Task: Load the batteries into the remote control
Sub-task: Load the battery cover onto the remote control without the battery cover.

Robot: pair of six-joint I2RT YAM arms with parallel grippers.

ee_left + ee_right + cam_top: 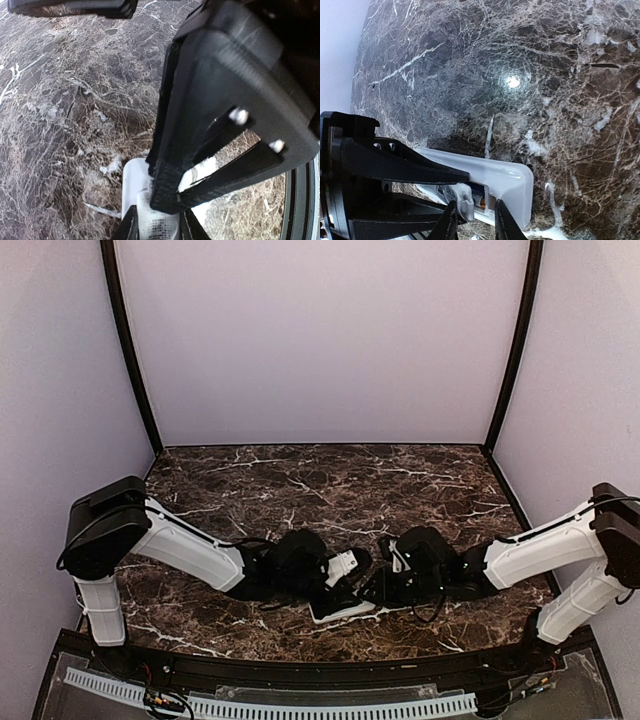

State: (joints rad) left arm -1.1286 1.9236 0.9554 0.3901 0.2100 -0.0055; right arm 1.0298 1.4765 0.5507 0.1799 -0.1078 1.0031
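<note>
The white remote control (341, 607) lies on the marble between the two arms, its back up (505, 180). Its dark recess (487, 196) shows at the near end. Something dark with an orange tip sits inside the recess; I cannot tell whether it is one of the batteries. My left gripper (159, 226) is shut on a battery with print on it, held just over the remote (131, 186). My right gripper (474, 221) hovers over the recess with its jaws slightly apart and nothing between them. In the left wrist view, one of its fingers (220, 120) hides much of the scene.
Dark veined marble (300, 485) covers the floor of a booth with pale walls. A black rail (300, 670) runs along the near edge, with a ribbed white strip below it. Both wrists crowd the near middle, almost touching.
</note>
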